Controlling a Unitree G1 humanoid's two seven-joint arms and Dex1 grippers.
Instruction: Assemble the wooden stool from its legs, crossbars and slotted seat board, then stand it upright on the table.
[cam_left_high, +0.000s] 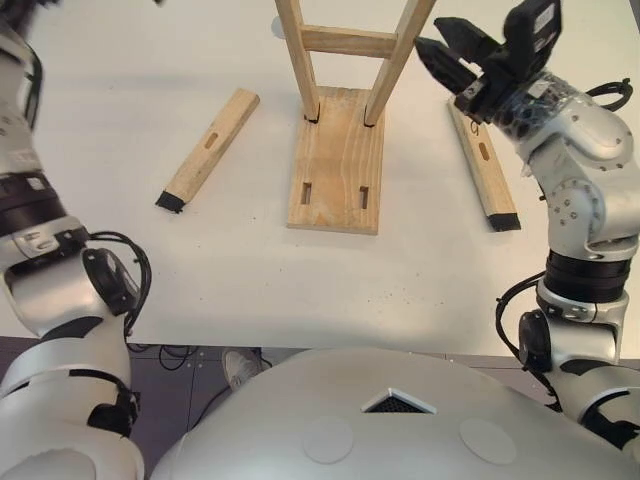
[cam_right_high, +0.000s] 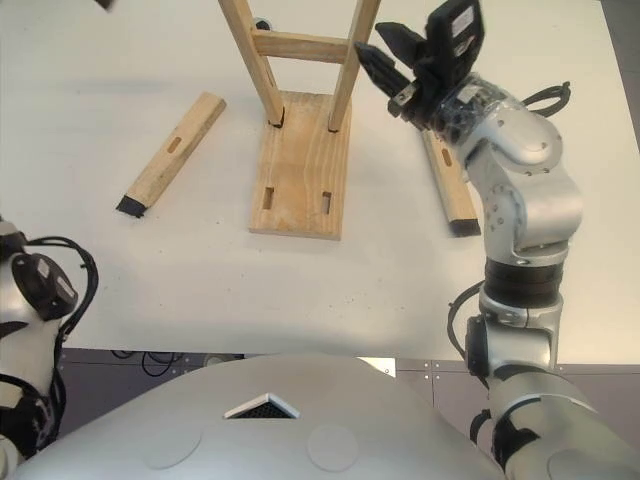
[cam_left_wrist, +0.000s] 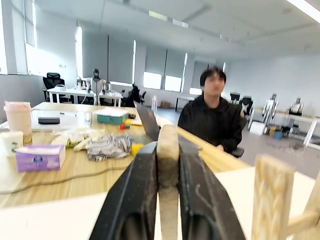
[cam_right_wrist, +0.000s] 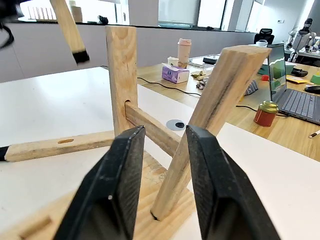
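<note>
In the head views, the seat board (cam_left_high: 335, 150) is seen lying flat on the table (cam_left_high: 120, 270), so that legs can be pressed down into its slots. The left standing leg (cam_left_high: 303, 70) and right standing leg (cam_left_high: 393, 70), tied by a crossbar (cam_left_high: 350, 41), are seated in the far slots; the near slots (cam_left_high: 306, 192) are unfilled. A left loose leg (cam_left_high: 210, 150) and a right loose leg (cam_left_high: 485, 170) are laid either side of the board, within reach. The right gripper (cam_left_high: 432, 36) is held with fingers spread just beside the right standing leg, probably to steady it. The standing legs' tops are cut off by the frame.

In the left wrist view, the left gripper (cam_left_wrist: 168, 155) is clamped on a thin wooden piece, the end of which sticks up between the fingers.

In the right wrist view, that black-tipped piece is seen raised above the table, presumably for a loose leg's slot. The slot joints are partly masked by the spread fingers.
</note>
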